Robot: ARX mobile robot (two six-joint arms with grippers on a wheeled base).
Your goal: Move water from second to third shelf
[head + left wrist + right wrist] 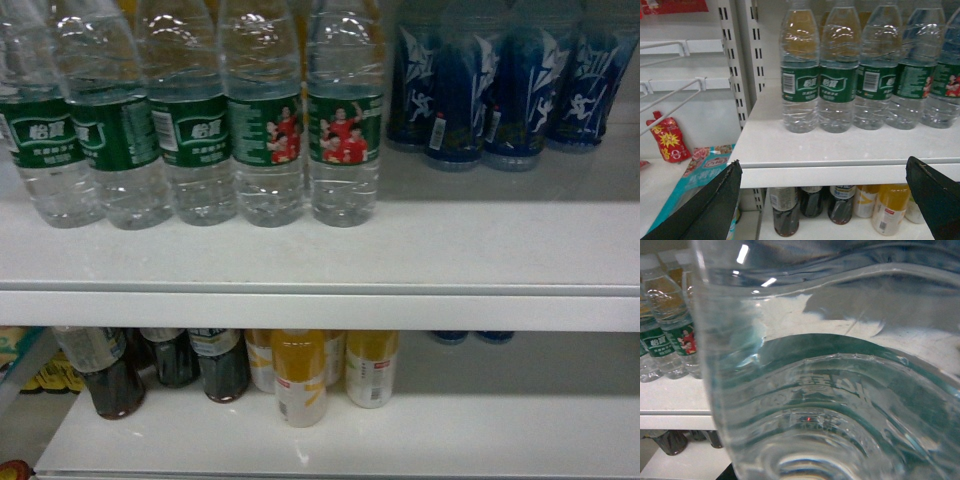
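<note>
**A:** Start at the far left. What's there?

**B:** In the left wrist view, a red pouch with a yellow starburst and a teal packet sit on a side shelf. Both carry Chinese print too small to read. The left gripper hangs in front of the white shelf with its dark fingers spread wide and nothing between them.

**A:** And the water?

**B:** A row of water bottles stands along that shelf, left of centre. They have green wraps with white Chinese characters I can't make out, and barcodes on a few. The right-hand ones show people in red shirts. Further right are blue bottles printed with white running figures. Below are dark cola bottles, then orange juice bottles.

**A:** What about the right hand?

**B:** One water bottle fills the right wrist view. It is very close to the lens, with the row off to its left. The right gripper's fingers are hidden, so I can't tell whether they're clamped on it, though that closeness suggests a hold.

**A:** How far along is the task?

**B:** Part way, I'd judge. That bottle looks lifted clear of the row but rests on no shelf in view, so placing it on the third shelf is still left.
</note>
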